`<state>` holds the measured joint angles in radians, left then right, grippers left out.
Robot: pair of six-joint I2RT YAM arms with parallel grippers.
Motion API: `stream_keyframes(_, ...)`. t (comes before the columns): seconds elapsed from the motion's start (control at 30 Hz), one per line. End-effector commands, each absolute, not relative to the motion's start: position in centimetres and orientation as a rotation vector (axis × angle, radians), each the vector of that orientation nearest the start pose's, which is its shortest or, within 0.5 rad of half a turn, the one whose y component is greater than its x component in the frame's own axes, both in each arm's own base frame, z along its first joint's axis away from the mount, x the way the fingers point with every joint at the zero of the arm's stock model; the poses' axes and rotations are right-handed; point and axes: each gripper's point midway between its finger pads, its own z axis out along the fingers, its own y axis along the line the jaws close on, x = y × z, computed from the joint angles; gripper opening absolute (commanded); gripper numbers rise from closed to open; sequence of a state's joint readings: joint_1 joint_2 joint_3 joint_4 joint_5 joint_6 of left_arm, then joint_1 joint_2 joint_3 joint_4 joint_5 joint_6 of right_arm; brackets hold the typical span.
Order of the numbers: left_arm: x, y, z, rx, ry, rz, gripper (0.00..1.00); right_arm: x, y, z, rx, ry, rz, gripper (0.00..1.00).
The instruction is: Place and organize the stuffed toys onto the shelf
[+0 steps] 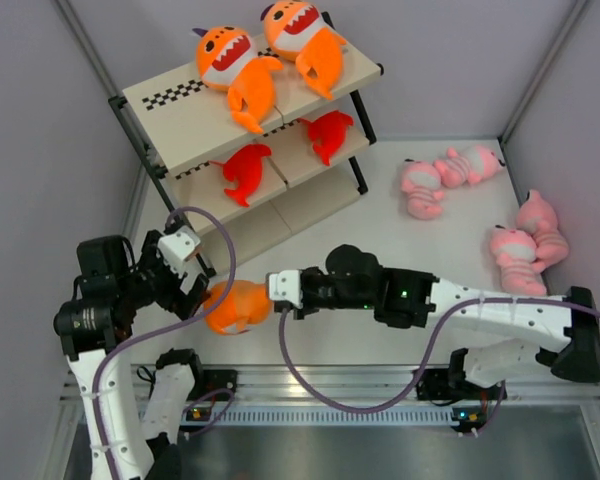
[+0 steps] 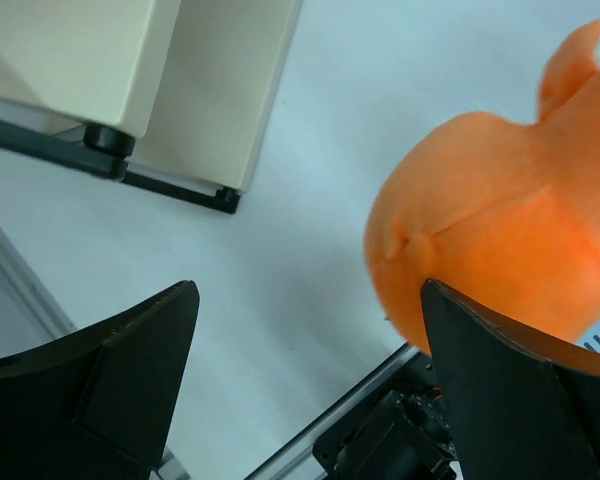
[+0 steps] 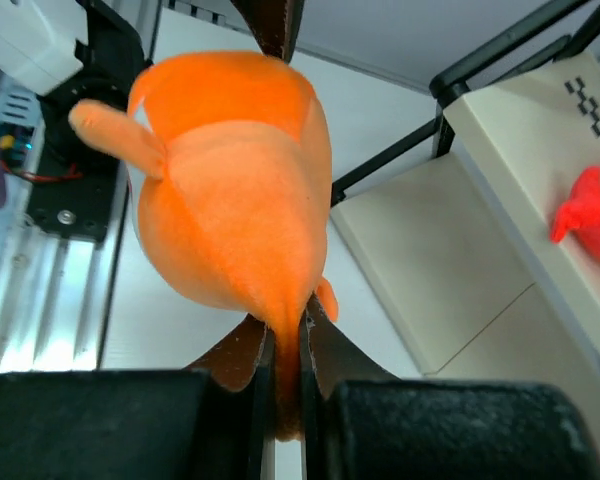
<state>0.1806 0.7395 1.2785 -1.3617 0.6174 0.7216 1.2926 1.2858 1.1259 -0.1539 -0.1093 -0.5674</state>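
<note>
**White desk (image 1: 380,330) between grey walls: right pincer (image 3: 285,345) gripping an orange plush shark (image 3: 230,200), left pincer (image 2: 308,290) standing open**

The white desk is sitting between pale grey walls, with both arms reaching in from its near edge. A three-tier shelf with a black metal frame and beige boards (image 1: 180,125) is standing at an angle in the far left corner, with checkered strips running along its top board.

Two big orange plush sharks with white-toothed mouths (image 1: 230,62) (image 1: 305,40) are lying side by side on the top board. Two small red plush sharks (image 1: 242,170) (image 1: 327,132) are lying on the middle board below them.

Four pale pink plush animals are lying on the desk, well apart from the shelf. Two (image 1: 420,188) (image 1: 470,163) are near the far edge and two (image 1: 515,258) (image 1: 540,220) are by the right edge.

The third orange plush shark is hanging near the left part of the near edge, in front of the shelf and between the two pincers. The right pincer is clamping shut on a fold of its orange fabric, with the body bulging out beyond the fingertips. The left pincer is gaping wide, its dark fingers (image 2: 130,370) far apart. The shark's rounded body is just beside one of them, gripped by neither. The shark is hanging above the desk.
</note>
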Motion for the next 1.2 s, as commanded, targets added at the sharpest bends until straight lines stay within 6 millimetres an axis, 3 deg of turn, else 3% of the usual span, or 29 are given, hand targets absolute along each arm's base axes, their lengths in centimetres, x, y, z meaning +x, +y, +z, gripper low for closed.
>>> stream_keyframes(0.0, 13.6, -3.7, 28.1, 0.759, 2.123, -0.141, 0.99, 10.2, 39.7, 30.6, -1.369, 1.231, 0.883, 0.0)
stream_keyframes(0.13, 14.6, -0.5, 30.4, 0.58, 2.124, 0.078, 0.99, 9.8, 38.7, 32.0, -1.232, 1.34, 0.992, 0.0)
stream_keyframes(0.3, 15.0, 7.4, 34.6, 0.245, 2.061, 0.578, 0.99, 8.3, 38.5, 37.5, -1.032, 1.431, 1.228, 0.0)
stream_keyframes(0.33, 14.3, 9.6, 35.5, 0.132, 2.054, 0.718, 0.99, 8.1, 38.3, 38.4, -1.006, 1.435, 1.263, 0.0)
stream_keyframes(0.43, 13.3, 12.0, 36.5, 0.009, 2.005, 0.878, 0.99, 6.8, 38.0, 43.0, -0.922, 1.41, 1.408, 0.0)
stream_keyframes(0.47, 13.2, 12.4, 35.8, -0.008, 2.015, 0.907, 0.99, 6.2, 37.8, 44.1, -0.914, 1.404, 1.458, 0.0)
stream_keyframes(0.53, 13.2, 13.1, 36.1, -0.063, 1.971, 0.948, 0.99, 6.0, 37.6, 45.1, -0.907, 1.426, 1.477, 0.0)
stream_keyframes(0.63, 13.1, 13.2, 35.7, -0.103, 1.955, 0.946, 0.99, 6.7, 35.8, 50.0, -0.808, 1.4, 1.465, 0.0)
stream_keyframes(0.7, 13.7, 12.5, 35.6, -0.099, 1.945, 0.884, 0.99, 7.7, 34.7, 51.6, -0.715, 1.408, 1.444, 0.0)
stream_keyframes(0.8, 14.2, 11.7, 35.2, -0.083, 1.938, 0.816, 0.99, 9.4, 33.7, 55.6, -0.587, 1.345, 1.475, 0.0)
stream_keyframes(0.97, 14.0, 11.5, 34.6, -0.079, 1.944, 0.807, 0.98, 12.0, 34.6, 60.7, -0.442, 1.234, 1.556, 0.0)
stream_keyframes(1.17, 14.1, 10.9, 33.5, -0.039, 1.96, 0.768, 0.99, 17.3, 37.7, 63.5, -0.225, 1.133, 1.712, 0.0)
